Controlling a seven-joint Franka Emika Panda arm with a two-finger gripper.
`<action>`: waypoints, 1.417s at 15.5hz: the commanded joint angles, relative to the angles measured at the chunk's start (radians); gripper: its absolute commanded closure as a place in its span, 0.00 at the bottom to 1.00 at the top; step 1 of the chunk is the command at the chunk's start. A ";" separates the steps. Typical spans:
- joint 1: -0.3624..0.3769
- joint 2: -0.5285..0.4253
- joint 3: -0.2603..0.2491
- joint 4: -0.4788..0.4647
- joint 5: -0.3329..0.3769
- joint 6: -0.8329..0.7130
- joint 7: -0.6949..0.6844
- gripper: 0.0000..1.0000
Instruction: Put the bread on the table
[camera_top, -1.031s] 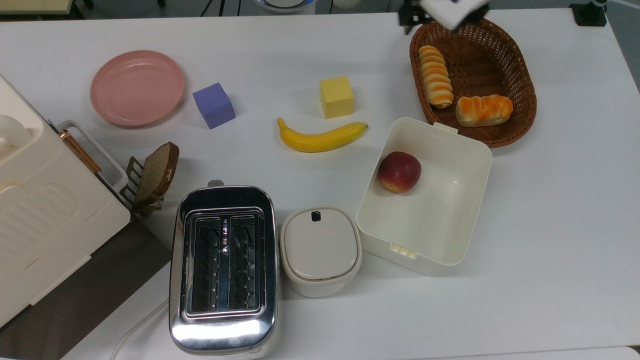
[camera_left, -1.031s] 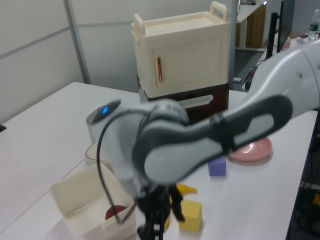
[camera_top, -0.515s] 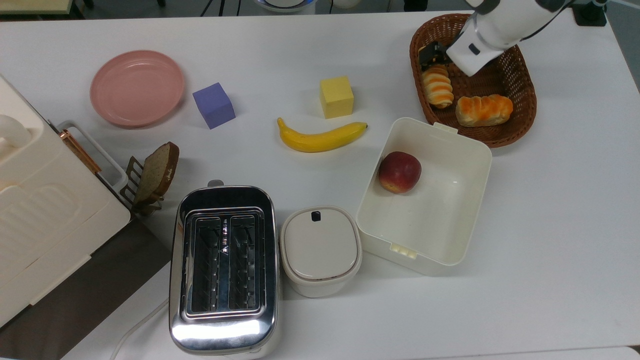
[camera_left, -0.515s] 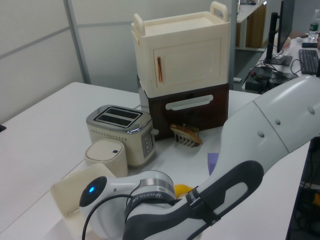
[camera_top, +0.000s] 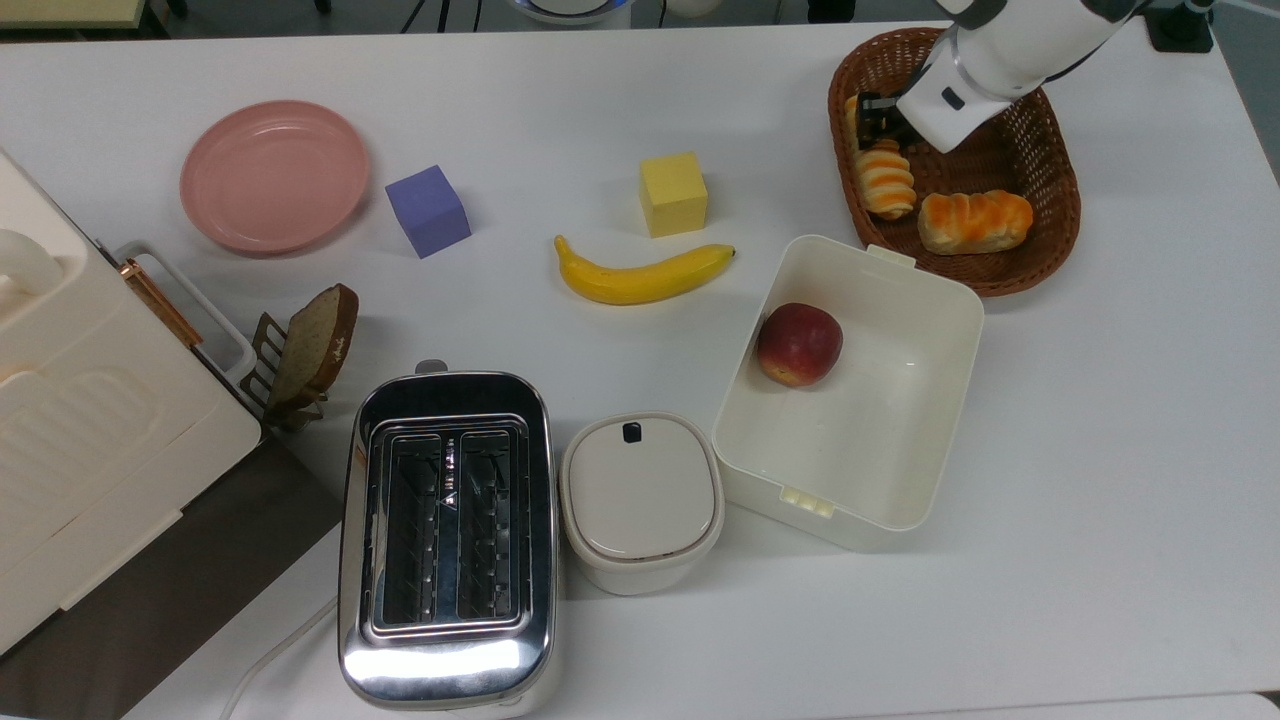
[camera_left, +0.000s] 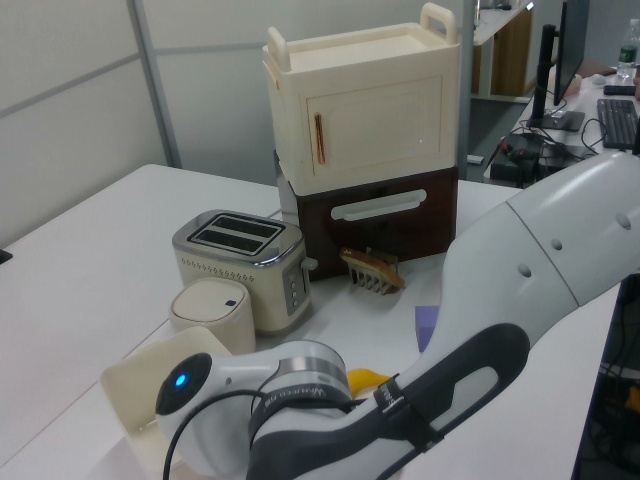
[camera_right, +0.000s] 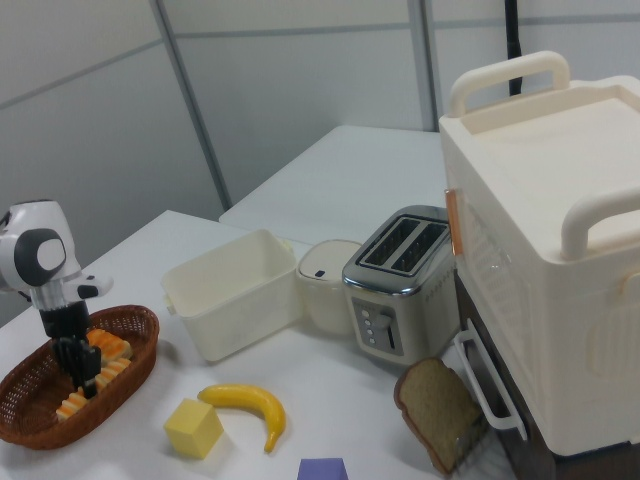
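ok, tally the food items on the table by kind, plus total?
Bread rolls in the basket: 2, the striped bread under the hand and a chunkier loaf
Toast slice: 1
Banana: 1
Apple: 1
Total: 5

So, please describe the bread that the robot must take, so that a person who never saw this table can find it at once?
Find the brown wicker basket at the far right of the top view's table. Two rolls lie inside; the bread is the one on the top view's left, under the pincer. It is long with many thin orange and cream stripes, while the loaf beside it is shorter, chunkier and lumpy.
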 joint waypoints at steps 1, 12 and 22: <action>-0.004 -0.115 -0.022 -0.003 -0.006 -0.064 0.010 1.00; -0.252 -0.241 -0.024 -0.005 -0.012 -0.202 -0.190 0.00; -0.517 -0.355 -0.024 -0.005 -0.040 -0.254 -0.390 0.00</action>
